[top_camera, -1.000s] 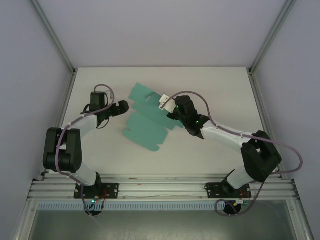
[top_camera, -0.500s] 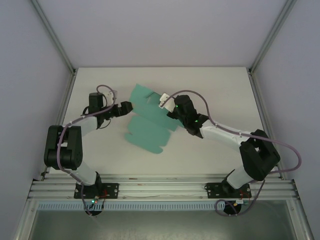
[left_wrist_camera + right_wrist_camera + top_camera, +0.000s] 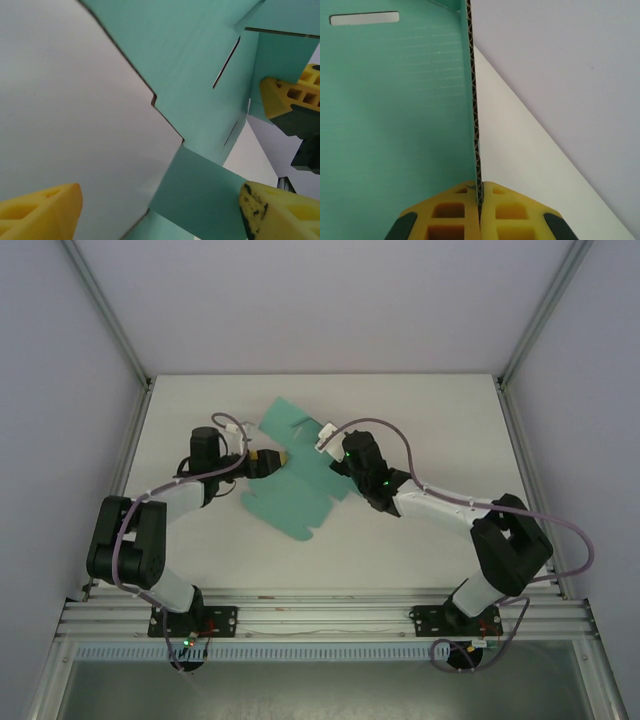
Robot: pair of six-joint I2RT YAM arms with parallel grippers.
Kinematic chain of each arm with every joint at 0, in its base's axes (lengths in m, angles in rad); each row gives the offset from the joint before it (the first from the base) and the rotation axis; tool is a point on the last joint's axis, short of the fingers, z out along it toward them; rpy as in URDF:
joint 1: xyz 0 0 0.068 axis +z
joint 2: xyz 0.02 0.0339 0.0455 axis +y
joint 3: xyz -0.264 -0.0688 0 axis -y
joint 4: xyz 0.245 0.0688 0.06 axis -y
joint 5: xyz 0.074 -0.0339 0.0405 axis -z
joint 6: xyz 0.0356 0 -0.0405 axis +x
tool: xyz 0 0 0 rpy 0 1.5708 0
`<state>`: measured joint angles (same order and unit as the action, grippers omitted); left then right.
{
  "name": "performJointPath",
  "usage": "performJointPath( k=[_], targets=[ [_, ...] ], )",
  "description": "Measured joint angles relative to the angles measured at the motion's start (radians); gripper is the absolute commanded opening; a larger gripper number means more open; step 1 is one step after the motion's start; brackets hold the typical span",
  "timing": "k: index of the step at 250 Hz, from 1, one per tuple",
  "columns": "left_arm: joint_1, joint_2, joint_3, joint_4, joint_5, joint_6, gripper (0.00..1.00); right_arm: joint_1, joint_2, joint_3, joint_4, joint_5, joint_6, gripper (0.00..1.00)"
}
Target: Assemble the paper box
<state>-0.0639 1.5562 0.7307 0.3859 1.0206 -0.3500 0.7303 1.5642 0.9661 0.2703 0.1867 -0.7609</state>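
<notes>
Folding stage: the box [image 3: 295, 495] lay mostly flat on the desk [image 3: 430, 420], centre and towards the far side. The right tool [image 3: 480, 195] was clenched on an upright panel's edge. The left tool [image 3: 157, 207] gaped wide astride a left flap. Next move, I'd say: pinch that flap and fold it up.

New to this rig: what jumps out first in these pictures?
A teal paper box, an unassembled die-cut sheet, sits on the middle of the table. The right pincer is clamped on its corrugated edge, while the left pincer stands open with a flap between its fingers.
</notes>
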Motion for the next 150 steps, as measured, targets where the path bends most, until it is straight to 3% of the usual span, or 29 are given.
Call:
performJointPath(
  k=[52,150],
  targets=[
    [0.000,0.019,0.000,0.027,0.046,0.000,0.65,0.003,-0.014,0.000,-0.011,-0.072,0.021,0.00],
    [0.000,0.080,0.010,0.058,0.174,0.023,0.19,-0.021,-0.060,0.003,-0.092,-0.147,0.028,0.00]
  ],
)
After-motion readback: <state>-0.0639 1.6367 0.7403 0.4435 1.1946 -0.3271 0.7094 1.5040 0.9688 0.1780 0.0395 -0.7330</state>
